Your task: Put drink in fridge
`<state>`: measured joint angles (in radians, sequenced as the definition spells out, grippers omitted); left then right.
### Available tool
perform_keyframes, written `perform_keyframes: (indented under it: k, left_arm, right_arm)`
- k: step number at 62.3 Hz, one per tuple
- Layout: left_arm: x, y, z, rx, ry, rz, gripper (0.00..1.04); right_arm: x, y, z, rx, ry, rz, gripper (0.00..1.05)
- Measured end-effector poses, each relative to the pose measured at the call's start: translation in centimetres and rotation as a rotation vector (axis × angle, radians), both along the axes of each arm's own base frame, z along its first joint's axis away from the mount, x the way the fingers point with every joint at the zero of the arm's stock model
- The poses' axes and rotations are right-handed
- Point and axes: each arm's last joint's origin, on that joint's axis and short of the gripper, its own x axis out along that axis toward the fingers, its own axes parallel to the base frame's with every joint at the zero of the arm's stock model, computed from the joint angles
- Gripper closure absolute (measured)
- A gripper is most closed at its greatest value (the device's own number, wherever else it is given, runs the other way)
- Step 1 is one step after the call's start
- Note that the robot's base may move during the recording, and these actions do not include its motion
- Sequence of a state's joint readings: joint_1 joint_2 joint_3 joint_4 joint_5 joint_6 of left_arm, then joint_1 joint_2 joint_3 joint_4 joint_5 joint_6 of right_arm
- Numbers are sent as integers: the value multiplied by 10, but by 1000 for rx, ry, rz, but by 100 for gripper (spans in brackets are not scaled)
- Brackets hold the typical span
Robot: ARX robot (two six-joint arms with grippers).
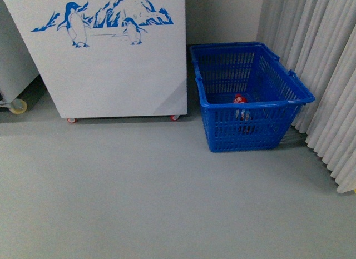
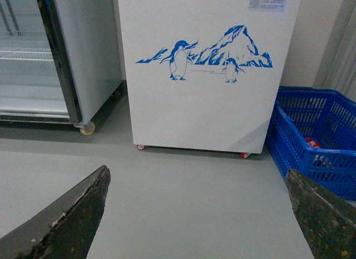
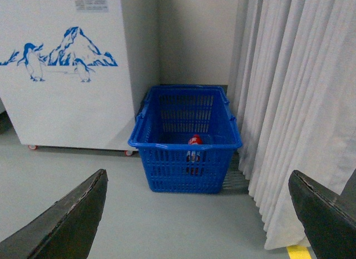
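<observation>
Red-capped drink (image 1: 240, 99) in blue basket (image 1: 253, 104)
Its red-white-blue label shows through the mesh, well ahead of the right gripper (image 3: 197, 175); it and the left gripper (image 2: 196, 175) gape wide, empty.

The drink (image 1: 240, 99) was contained in the basket (image 1: 222, 131), which was set just right of the fridge (image 1: 111, 64), the curtain (image 1: 325, 75) at its right.

A shop-like room: shopping basket (image 1: 253, 102), penguin-printed fridge (image 1: 111, 70), glass-fronted display cooler (image 2: 89, 48).
</observation>
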<state>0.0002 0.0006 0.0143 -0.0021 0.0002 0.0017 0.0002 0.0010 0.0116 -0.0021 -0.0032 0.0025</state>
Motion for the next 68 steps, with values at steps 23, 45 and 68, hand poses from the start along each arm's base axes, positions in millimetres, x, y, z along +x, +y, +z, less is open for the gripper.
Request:
perform_keyframes:
  k: [23, 45, 68]
  left_arm:
    - [0, 0, 0, 0, 0, 0, 8]
    - [0, 0, 0, 0, 0, 0, 8]
    - [0, 0, 0, 0, 0, -1, 8]
  right_arm:
    - [0, 0, 0, 0, 0, -3, 7]
    - [0, 0, 0, 0, 0, -3, 7]
    - [0, 0, 0, 0, 0, -6, 7]
